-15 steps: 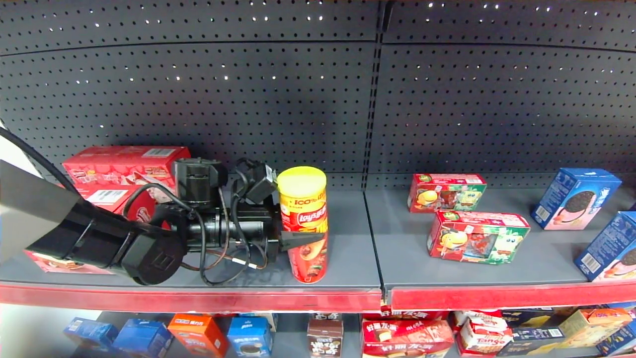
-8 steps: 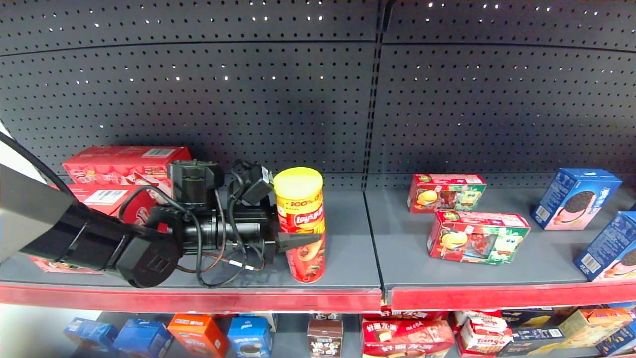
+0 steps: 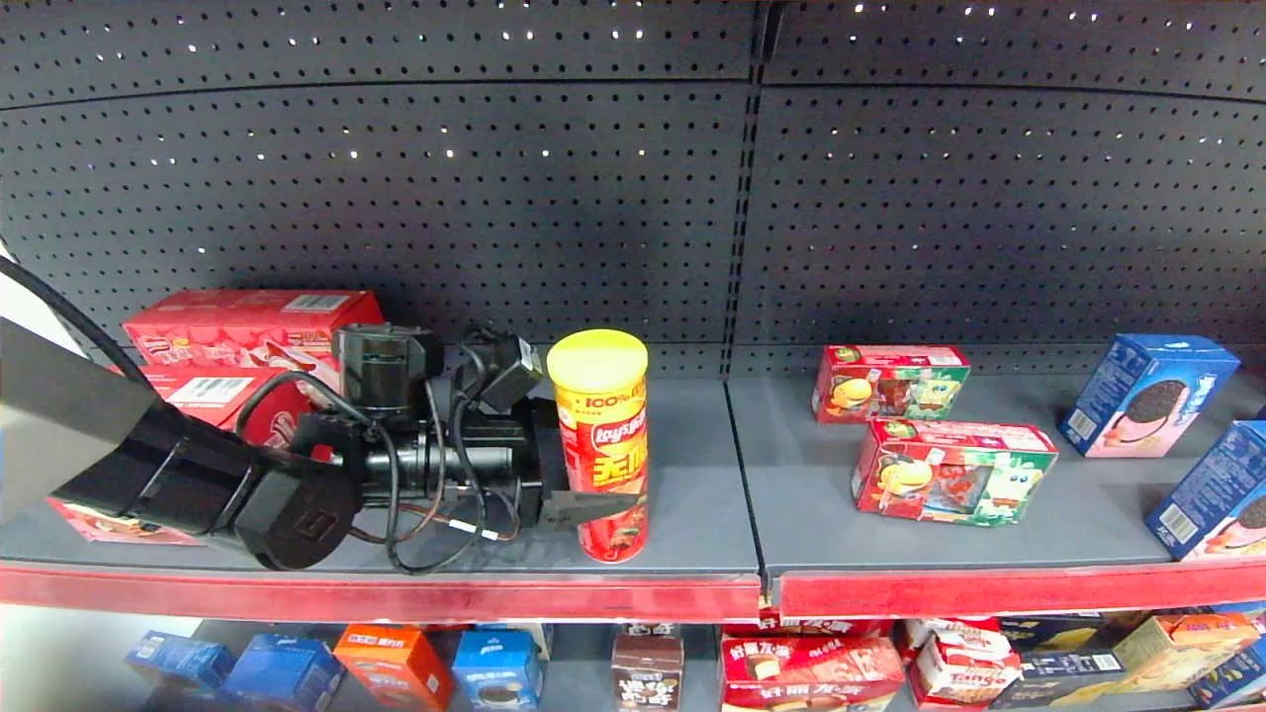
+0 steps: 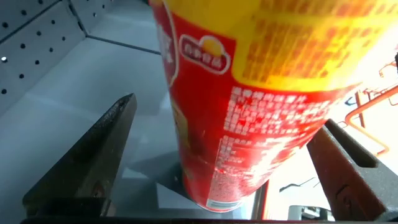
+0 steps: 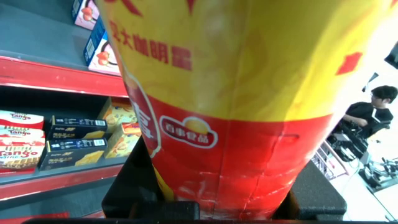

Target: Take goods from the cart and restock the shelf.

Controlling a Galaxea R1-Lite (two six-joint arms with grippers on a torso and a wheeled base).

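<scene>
A tall red and yellow chips can (image 3: 598, 396) with a yellow lid stands upright on the grey shelf (image 3: 692, 514), near its front edge. My left gripper (image 3: 613, 494) reaches in from the left and straddles the can's lower half. In the left wrist view, the left gripper (image 4: 227, 118) is open: one finger (image 4: 93, 155) stands clear of the can (image 4: 249, 93), the other sits close by its far side. My right gripper (image 5: 224, 193) is shut on a second chips can (image 5: 236, 81), held in front of the shelves.
Red boxes (image 3: 237, 326) are stacked behind my left arm. Red and green cartoon boxes (image 3: 949, 470) and blue cookie boxes (image 3: 1142, 391) lie on the right half of the shelf. The shelf has a red front lip (image 3: 396, 598). More goods fill the lower shelf (image 3: 811, 667).
The chips can still stands straight on the shelf. My left gripper's near finger has dropped lower on the can and come away from it.
</scene>
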